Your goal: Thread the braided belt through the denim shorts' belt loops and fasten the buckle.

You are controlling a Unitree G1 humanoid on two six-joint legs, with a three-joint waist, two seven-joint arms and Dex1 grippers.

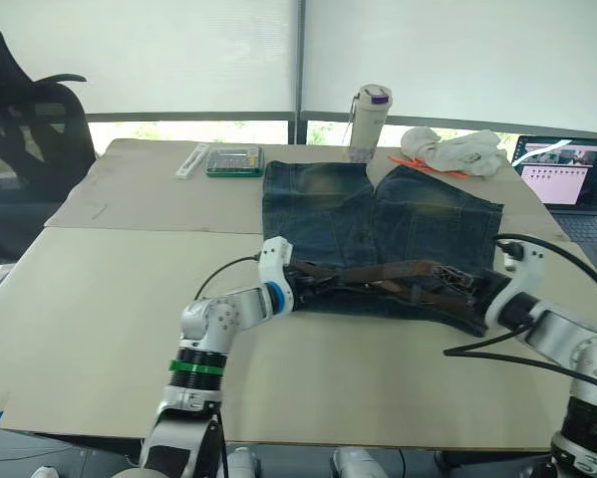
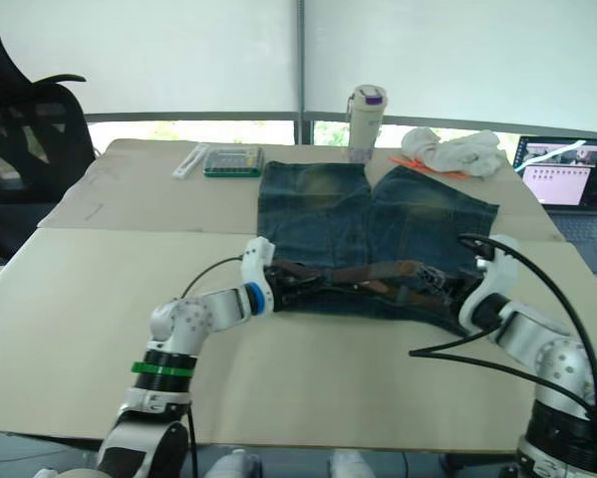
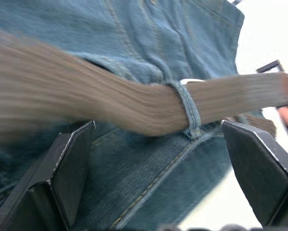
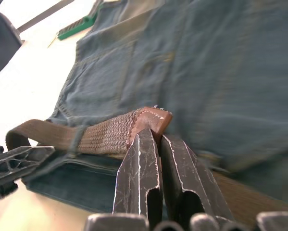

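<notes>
The denim shorts [image 1: 378, 214] lie flat on the table with the waistband toward me. Along that waistband runs the braided belt [image 1: 378, 274]. In the left wrist view the brown strap passes under a belt loop [image 3: 189, 108]. My left gripper [image 1: 303, 284] sits at the waistband's left end, and its fingers [image 3: 71, 163] stand wide open just below the strap. At the right end, my right gripper [image 4: 157, 134] is shut on the belt's leather-tipped end [image 4: 153, 118]. I cannot make out the buckle.
Behind the shorts stand a white bottle with a purple lid [image 1: 370, 122] and a bundled white cloth [image 1: 457, 151]. A green box [image 1: 234, 161] lies at the back left. A laptop [image 1: 567, 174] sits at the far right. A black office chair [image 1: 24, 119] stands off the table's left.
</notes>
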